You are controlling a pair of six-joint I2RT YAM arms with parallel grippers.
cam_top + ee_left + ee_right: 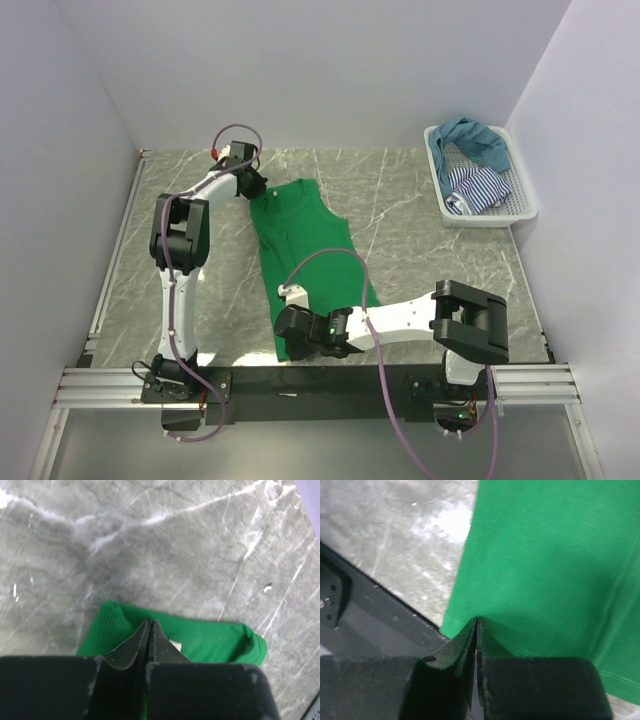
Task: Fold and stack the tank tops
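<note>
The bright green tank top (pixel 305 250) lies flat and lengthwise on the marble table, neck toward the far side. My left gripper (pixel 262 193) is shut on its far left shoulder; in the left wrist view the closed tips (pixel 150 621) sit over the ribbed neckband (pixel 215 640). My right gripper (pixel 285 335) is shut on the near left hem corner, and the fabric (pixel 545 555) puckers at the closed tips (pixel 476 620). The dusty teal-blue top (pixel 475 140) and the navy-and-white striped top (pixel 478 188) lie bunched in the basket.
The white mesh basket (pixel 520 210) stands at the far right corner. The black frame rail (pixel 380 615) runs along the table's near edge, right by the right gripper. White walls enclose the table on three sides.
</note>
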